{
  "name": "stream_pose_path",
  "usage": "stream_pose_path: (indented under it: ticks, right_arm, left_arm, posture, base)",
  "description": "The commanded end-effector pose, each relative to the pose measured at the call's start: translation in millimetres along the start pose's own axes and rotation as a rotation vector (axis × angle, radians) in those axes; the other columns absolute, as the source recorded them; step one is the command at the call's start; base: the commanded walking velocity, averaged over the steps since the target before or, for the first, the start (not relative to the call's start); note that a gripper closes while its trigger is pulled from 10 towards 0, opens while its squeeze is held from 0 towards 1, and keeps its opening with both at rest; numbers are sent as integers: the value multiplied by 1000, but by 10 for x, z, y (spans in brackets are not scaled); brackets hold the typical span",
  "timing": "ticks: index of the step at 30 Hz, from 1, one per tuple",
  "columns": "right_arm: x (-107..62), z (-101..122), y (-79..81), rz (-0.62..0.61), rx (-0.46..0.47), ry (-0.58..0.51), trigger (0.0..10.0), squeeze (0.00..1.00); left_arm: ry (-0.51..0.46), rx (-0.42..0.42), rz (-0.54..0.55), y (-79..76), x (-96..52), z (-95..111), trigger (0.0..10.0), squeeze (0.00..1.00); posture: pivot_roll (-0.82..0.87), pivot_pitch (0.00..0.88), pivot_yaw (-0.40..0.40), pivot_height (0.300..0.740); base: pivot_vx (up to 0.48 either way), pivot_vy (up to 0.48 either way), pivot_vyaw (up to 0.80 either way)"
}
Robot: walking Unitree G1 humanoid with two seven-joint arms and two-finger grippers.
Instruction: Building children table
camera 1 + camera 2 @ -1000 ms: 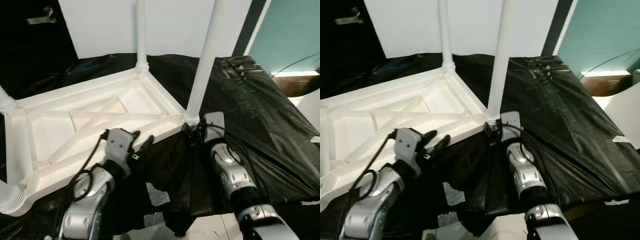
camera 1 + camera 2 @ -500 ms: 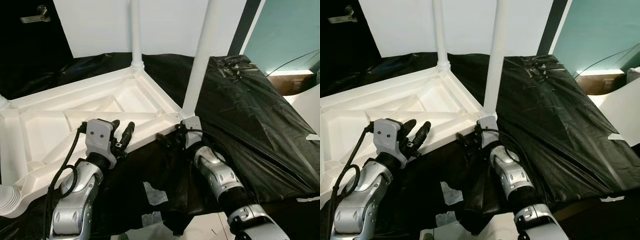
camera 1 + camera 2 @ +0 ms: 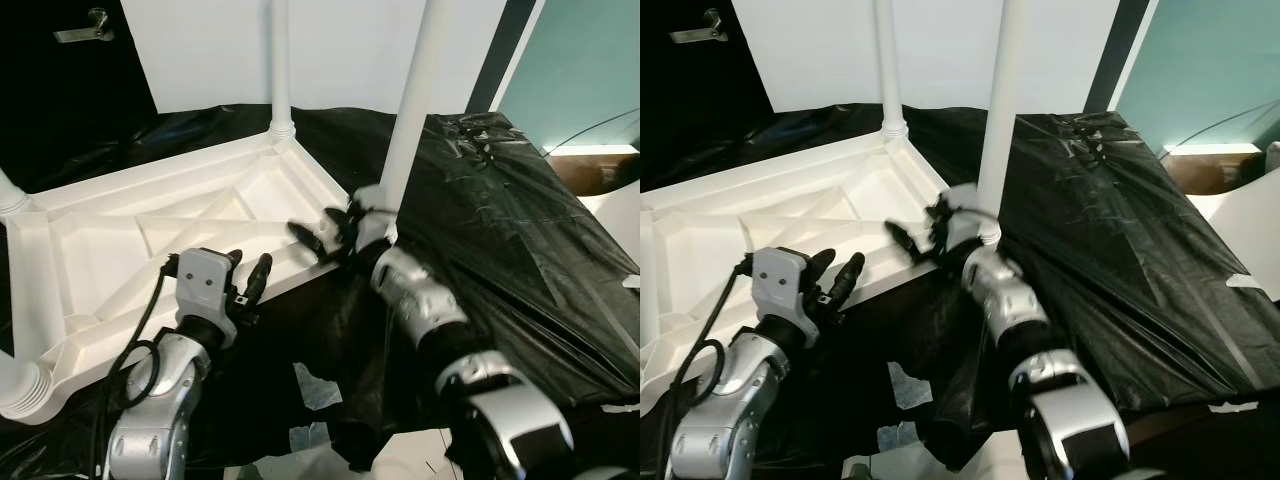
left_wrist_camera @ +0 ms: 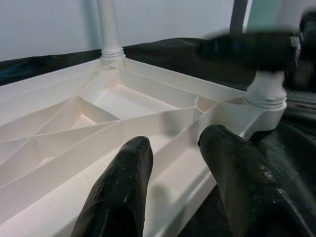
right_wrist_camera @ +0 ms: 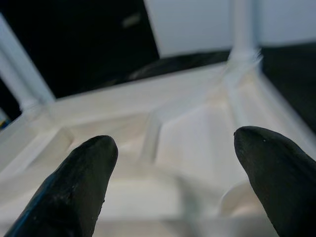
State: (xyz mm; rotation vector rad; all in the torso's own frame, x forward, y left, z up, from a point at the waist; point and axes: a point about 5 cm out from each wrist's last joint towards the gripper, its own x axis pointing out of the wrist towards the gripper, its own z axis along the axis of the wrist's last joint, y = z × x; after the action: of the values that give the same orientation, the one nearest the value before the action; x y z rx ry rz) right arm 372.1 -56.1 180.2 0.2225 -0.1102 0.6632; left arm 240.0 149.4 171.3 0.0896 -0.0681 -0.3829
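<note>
Here, upturned white children's table [image 3: 150, 240] lies on black plastic sheeting [image 3: 520, 250], ribbed underside up. Legs [image 3: 415, 100] rise from corners, tops cut off by frame edge; near-left corner leg [image 3: 20, 385] only partly visible. Left gripper [image 3: 245, 275] at table's near rim, fingers [image 4: 123, 192] slightly parted straddling rim, holding nothing. Right gripper [image 3: 320, 240] blurred, over near-right corner beside leg socket, fingers [image 5: 69, 182] spread wide, empty. Open sheeting right of table; torn tape scraps [image 3: 315, 390] near front edge.
</note>
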Motion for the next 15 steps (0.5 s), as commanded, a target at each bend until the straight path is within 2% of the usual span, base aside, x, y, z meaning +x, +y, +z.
stream_pose_path:
  ticks: [1, 2, 3, 5, 7, 10, 12, 15]
  right_arm:
    - [-24, -10, -98, -58, 29, -14, 10000, 0]
    - [-24, -10, -98, -58, 29, -14, 10000, 0]
    - [-34, 39, -180, -102, 38, -35, 10000, 0]
    - [-34, 39, -180, -102, 38, -35, 10000, 0]
    - [-115, 141, -400, -221, 46, -87, 10000, 0]
    - [-115, 141, -400, -221, 46, -87, 10000, 0]
    - [-201, 186, -546, -293, 38, -112, 10000, 0]
    - [-237, 196, -604, -315, 38, -116, 10000, 0]
  left_arm:
    - [12, 12, 4, -25, -19, -1, 10000, 0]
    - [12, 12, 4, -25, -19, -1, 10000, 0]
    - [19, 15, 3, -27, -30, -13, 10000, 0]
    - [19, 15, 3, -27, -30, -13, 10000, 0]
    - [41, 1, 6, -60, -89, -54, 10000, 0]
    - [41, 1, 6, -60, -89, -54, 10000, 0]
    - [71, -16, 1, -106, -185, -111, 10000, 0]
    - [92, -21, -7, -126, -250, -149, 10000, 0]
  posture:
    - [244, 34, -65, 740]
    - [244, 34, -65, 740]
    - [249, 35, -64, 740]
    - [249, 35, -64, 740]
    - [253, 44, -55, 740]
    - [253, 44, -55, 740]
    - [243, 55, -39, 740]
    - [241, 61, -34, 740]
  base:
    - [0, 0, 0]
    - [0, 0, 0]
    - [0, 0, 0]
    - [0, 0, 0]
    - [0, 0, 0]
    - [0, 0, 0]
    - [0, 0, 0]
    - [0, 0, 0]
